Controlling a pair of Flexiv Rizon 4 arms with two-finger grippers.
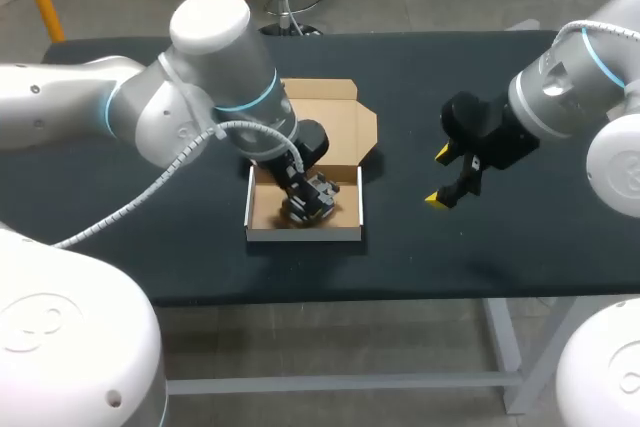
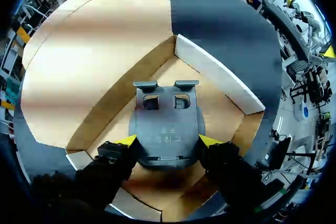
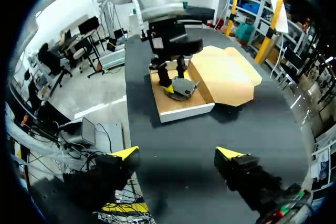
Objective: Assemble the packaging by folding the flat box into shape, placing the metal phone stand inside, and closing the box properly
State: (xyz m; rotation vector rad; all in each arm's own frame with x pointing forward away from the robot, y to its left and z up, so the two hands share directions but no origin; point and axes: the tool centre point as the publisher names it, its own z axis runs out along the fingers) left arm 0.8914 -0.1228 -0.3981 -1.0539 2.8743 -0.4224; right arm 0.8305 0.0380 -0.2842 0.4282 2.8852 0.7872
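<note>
Seating the metal phone stand [image 2: 167, 124] in the box [image 2: 215, 74], your left gripper [image 2: 168, 141] clasps it; release next. Right gripper [image 3: 177, 153] hangs spread.

The gripper [image 2: 168, 141] clasps the grey stand [image 2: 166, 119] from both sides, yellow tips against its edges, inside the box [image 2: 216, 75]. The lid [image 2: 94, 51] lies open ahead, over the table [image 2: 226, 19].

left arm [image 1: 205, 67]: white, blue ring, ribbed cable [image 1: 150, 192] | right arm [image 1: 585, 67]: white, blue ring | left tool [image 2: 168, 140], right tool [image 3: 177, 153]: black, yellow-tipped
</note>
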